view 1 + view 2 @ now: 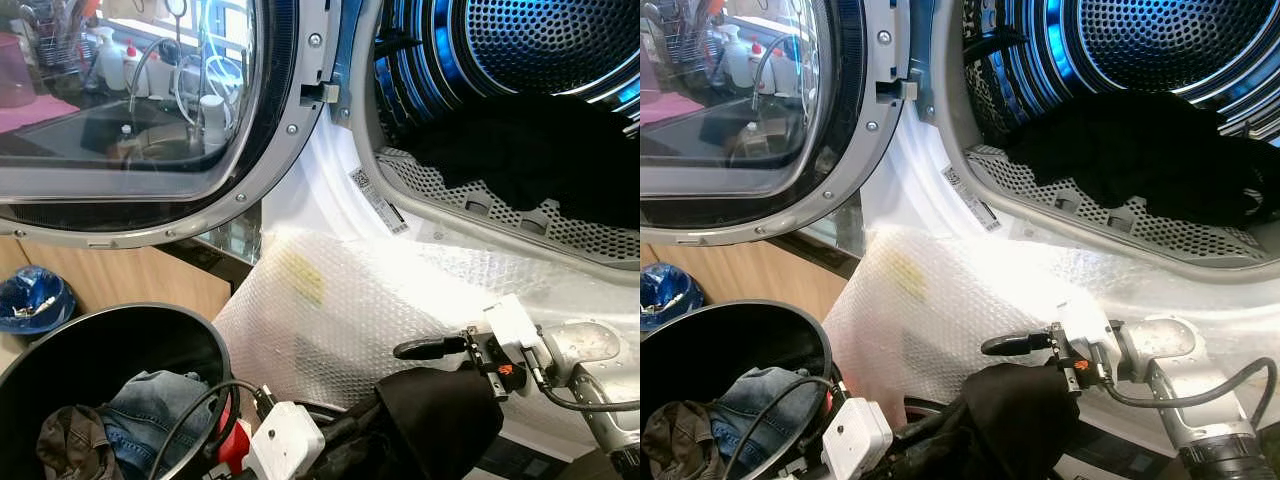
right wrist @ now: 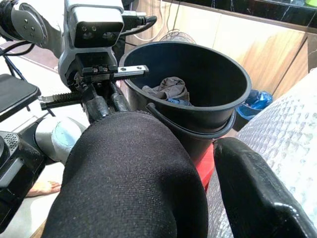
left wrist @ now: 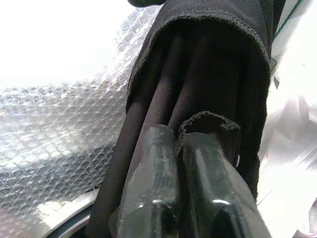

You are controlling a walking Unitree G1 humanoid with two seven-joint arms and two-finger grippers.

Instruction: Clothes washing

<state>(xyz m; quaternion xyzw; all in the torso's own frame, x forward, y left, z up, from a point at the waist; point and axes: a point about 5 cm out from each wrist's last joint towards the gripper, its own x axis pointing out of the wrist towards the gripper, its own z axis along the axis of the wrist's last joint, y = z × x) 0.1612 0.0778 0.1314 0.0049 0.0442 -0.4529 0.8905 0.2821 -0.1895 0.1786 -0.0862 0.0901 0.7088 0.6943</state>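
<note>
At six o'clock, below the washer drum [image 1: 520,40], hangs a black garment [image 1: 1015,420], pinched in the left gripper [image 3: 179,144]'s closed fingers. Right gripper [image 1: 1015,345], at four o'clock, straddles the cloth, jaws wide. At seven o'clock, a black bucket [image 2: 198,89] holds jeans [image 1: 150,410]. Dark laundry [image 1: 1120,150] lies inside the drum.

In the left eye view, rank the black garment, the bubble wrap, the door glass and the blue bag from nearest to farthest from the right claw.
1. Black garment: right below the right claw.
2. Bubble wrap: just behind, on the washer front.
3. Door glass: up on the left.
4. Blue bag: far left edge, about as far as the glass; too close to call.
</note>
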